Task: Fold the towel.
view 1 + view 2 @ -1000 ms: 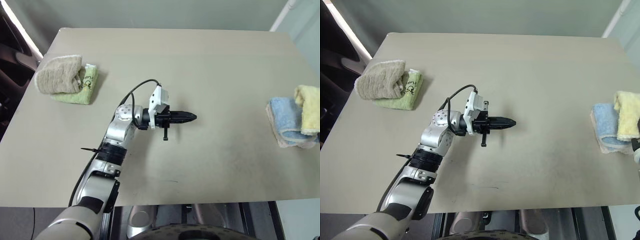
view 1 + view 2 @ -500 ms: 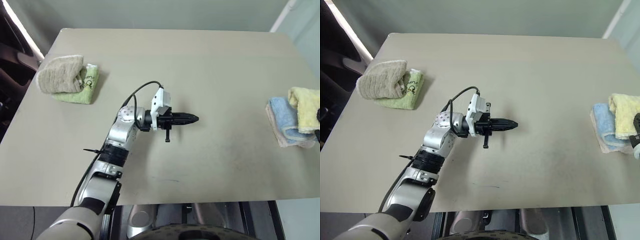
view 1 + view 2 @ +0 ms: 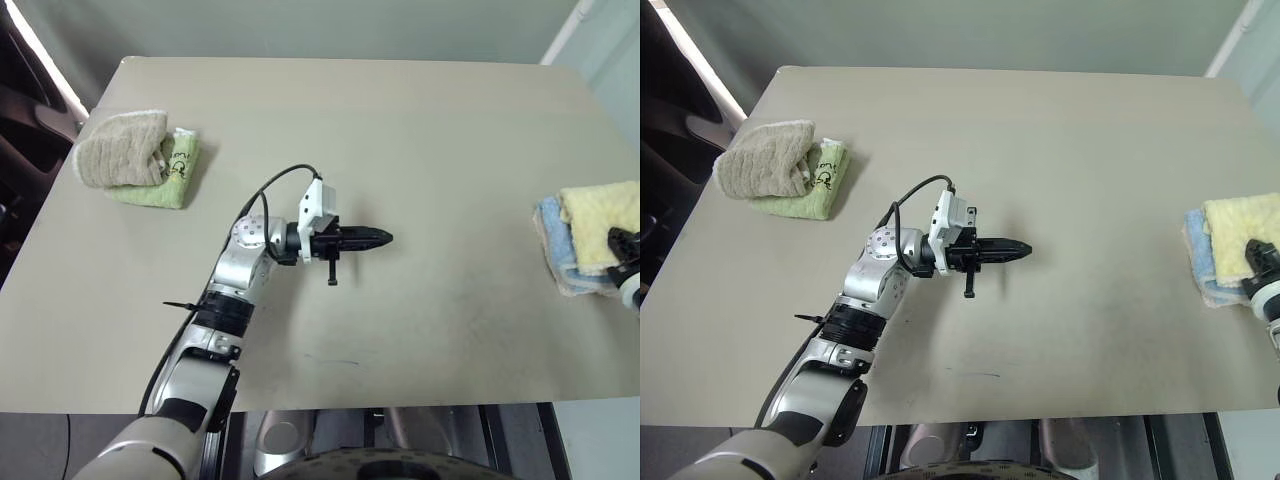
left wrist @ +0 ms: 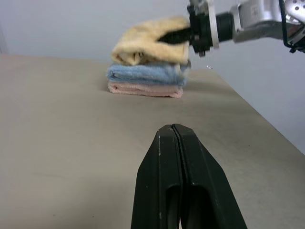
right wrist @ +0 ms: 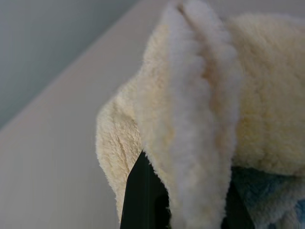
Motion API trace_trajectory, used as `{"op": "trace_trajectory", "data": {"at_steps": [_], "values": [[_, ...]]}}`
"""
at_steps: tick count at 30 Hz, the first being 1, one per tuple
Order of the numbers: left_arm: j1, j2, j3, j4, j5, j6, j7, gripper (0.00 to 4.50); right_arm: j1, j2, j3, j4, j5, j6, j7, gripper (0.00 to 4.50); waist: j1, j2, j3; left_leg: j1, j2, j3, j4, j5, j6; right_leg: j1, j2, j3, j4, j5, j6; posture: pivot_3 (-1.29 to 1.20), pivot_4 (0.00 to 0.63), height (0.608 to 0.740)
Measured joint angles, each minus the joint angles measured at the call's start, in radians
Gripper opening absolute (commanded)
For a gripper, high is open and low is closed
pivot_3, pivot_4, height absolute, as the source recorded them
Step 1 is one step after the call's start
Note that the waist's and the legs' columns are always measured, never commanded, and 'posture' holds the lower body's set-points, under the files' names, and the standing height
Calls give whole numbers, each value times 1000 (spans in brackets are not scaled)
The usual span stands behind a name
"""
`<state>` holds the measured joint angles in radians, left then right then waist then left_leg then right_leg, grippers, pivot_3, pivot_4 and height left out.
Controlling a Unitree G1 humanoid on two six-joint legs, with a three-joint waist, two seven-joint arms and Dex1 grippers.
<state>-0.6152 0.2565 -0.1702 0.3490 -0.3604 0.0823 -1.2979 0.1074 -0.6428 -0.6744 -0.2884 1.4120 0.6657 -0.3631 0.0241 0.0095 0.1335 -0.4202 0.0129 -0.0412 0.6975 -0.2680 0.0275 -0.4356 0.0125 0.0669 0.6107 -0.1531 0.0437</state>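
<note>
The towel [image 3: 592, 208], pale yellow and fluffy, lies bunched on top of a folded light blue towel [image 3: 551, 226] at the table's right edge. My right gripper [image 3: 617, 242] is shut on the towel's near side. In the left wrist view its black fingers [image 4: 172, 36] pinch the towel [image 4: 143, 44] at the top of the stack. In the right wrist view a thick fold of the towel [image 5: 190, 95] rises between the fingers. My left gripper [image 3: 384, 237] hovers over the middle of the table, shut and empty, pointing toward the stack.
A beige-brown towel [image 3: 120, 150] rests on a light green one [image 3: 168, 186] at the table's far left. Under the blue towel [image 4: 143, 73] lies a pink one [image 4: 143, 89]. The tan table [image 3: 420, 120] stretches bare between the two stacks.
The yellow towel has come down from hanging upright and spread leftward over the blue towel. My right gripper has sunk with it into view. The left gripper has stayed put.
</note>
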Motion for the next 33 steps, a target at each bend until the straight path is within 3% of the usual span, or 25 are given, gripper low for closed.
{"op": "trace_trajectory", "data": {"at_steps": [3,16,17,23,33], "values": [[4,3,1,2,1,-10,2,0,2,13,4,12,-24,5,4,19,0,0,0,0,0,0,1,-1,0,1,0,0,0,0,0,0,150,733],[4,4,1,47,2,-51,10,0,1,32,-35,29,-9,40,-5,4313,0,0,0,0,0,0,2,-1,1,1,0,0,-1,-1,-2,0,150,733],[4,2,1,56,2,-57,7,0,3,32,-47,29,-2,41,-9,4477,1,0,0,0,0,0,2,-1,1,1,0,0,-1,-1,-2,0,150,733],[-14,-16,2,135,3,-95,-15,0,61,44,-123,11,60,41,-12,4477,7,0,0,0,0,0,2,-3,1,1,0,1,0,-2,-2,0,150,733],[-60,-44,5,220,19,-152,-50,0,300,50,-246,-130,286,47,132,4477,8,3,-1,-1,-1,1,2,-10,0,1,0,1,-1,-9,-1,0,150,733]]}}
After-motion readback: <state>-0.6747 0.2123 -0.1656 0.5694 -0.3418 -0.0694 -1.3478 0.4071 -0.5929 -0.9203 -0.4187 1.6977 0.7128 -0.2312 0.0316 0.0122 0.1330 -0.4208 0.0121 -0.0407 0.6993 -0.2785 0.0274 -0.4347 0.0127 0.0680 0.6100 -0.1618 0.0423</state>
